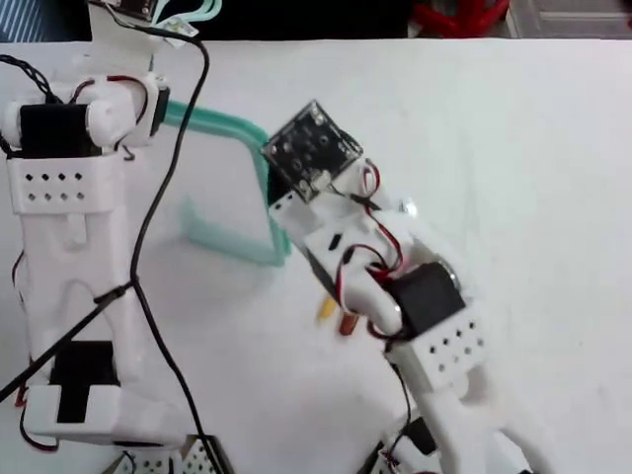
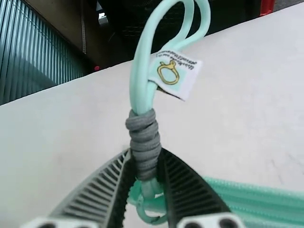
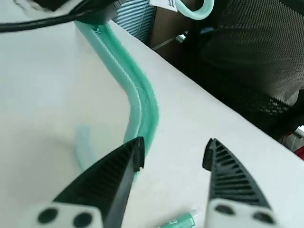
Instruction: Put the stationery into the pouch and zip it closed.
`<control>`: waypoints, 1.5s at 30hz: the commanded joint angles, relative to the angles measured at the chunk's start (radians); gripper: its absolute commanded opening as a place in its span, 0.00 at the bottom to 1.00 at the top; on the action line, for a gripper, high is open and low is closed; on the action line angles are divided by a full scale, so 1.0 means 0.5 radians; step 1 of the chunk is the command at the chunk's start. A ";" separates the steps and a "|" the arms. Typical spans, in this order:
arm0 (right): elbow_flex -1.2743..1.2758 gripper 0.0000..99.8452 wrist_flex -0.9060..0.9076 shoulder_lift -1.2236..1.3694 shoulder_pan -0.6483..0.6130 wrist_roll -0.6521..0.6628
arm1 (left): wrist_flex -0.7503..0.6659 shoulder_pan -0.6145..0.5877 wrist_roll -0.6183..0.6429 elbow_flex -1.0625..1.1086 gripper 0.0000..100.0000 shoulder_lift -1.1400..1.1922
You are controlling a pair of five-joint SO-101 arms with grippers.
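A pen (image 3: 183,221) lies just off the pouch (image 1: 222,126), by its corner nearest the right arm; it is mostly hidden, so its long axis is unclear. The right claw (image 3: 173,152), fingers apart, hangs over that corner and is the nearer. The left claw (image 2: 145,164) is clamped on the pouch's strap (image 2: 142,80).

Clear, mint-edged pouch (image 1: 225,186) lies flat, with what may be a pen (image 3: 183,221) nearby.
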 commanded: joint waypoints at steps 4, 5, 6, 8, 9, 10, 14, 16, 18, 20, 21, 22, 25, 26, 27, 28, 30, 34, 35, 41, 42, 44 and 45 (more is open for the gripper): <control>-0.270 0.21 0.060 0.176 -0.094 -0.117 | 0.025 0.035 -0.009 0.117 0.02 0.017; -0.292 0.21 0.054 0.198 -0.115 -0.117 | 0.025 0.032 -0.009 0.117 0.02 0.017; -0.319 0.21 0.035 0.229 -0.130 -0.117 | 0.025 0.032 -0.009 0.117 0.02 0.017; -0.365 0.21 -0.020 0.305 -0.143 -0.126 | 0.025 0.029 -0.009 0.120 0.02 0.017; -0.390 0.21 -0.032 0.351 -0.143 -0.129 | 0.025 0.029 -0.009 0.120 0.02 0.017; -0.414 0.21 -0.035 0.407 -0.143 -0.129 | 0.025 0.029 -0.009 0.120 0.02 0.017; -0.543 0.21 -0.078 0.634 -0.051 -0.132 | 0.025 0.029 -0.009 0.120 0.02 0.017; -0.611 0.21 -0.072 0.710 -0.002 -0.135 | 0.025 0.029 -0.015 0.117 0.02 0.017; -0.632 0.21 -0.066 0.741 0.026 -0.129 | 0.025 0.026 -0.021 0.117 0.02 0.017; -0.623 0.21 -0.044 0.769 0.029 -0.110 | 0.025 0.005 -0.021 0.117 0.02 0.017; -0.608 0.21 -0.044 0.787 0.032 -0.074 | 0.018 -0.005 -0.021 0.117 0.02 0.017; -0.605 0.21 -0.044 0.793 0.035 -0.018 | 0.009 -0.011 -0.025 0.117 0.02 0.017; -0.601 0.21 -0.048 0.806 0.087 0.101 | 0.006 -0.048 -0.028 0.117 0.02 0.017; -0.611 0.21 -0.057 0.802 0.124 0.132 | 0.006 -0.048 -0.028 0.117 0.02 0.017; -0.644 0.21 -0.051 0.784 0.167 0.141 | 0.006 -0.051 -0.028 0.117 0.02 0.017; -0.681 0.21 -0.048 0.763 0.216 0.153 | 0.009 -0.051 -0.028 0.117 0.02 0.017; -0.755 0.21 -0.060 0.750 0.287 0.166 | 0.009 -0.051 -0.028 0.117 0.02 0.017; -0.862 0.22 -0.087 0.864 0.244 0.307 | 0.009 -0.032 -0.028 0.117 0.02 0.020; -0.899 0.24 -0.084 0.916 0.229 0.374 | 0.009 -0.032 -0.028 0.117 0.02 0.020; -0.994 0.25 0.014 1.180 0.229 0.423 | 0.009 -0.032 -0.196 0.117 0.02 0.017; -1.007 0.25 0.060 1.177 0.226 0.423 | 0.006 -0.032 -0.215 0.117 0.02 0.017; -1.059 0.25 0.176 1.128 0.195 0.427 | -0.003 -0.032 -0.233 0.089 0.02 0.017; -1.083 0.25 0.232 1.091 0.180 0.427 | -0.003 -0.032 -0.255 0.061 0.02 0.017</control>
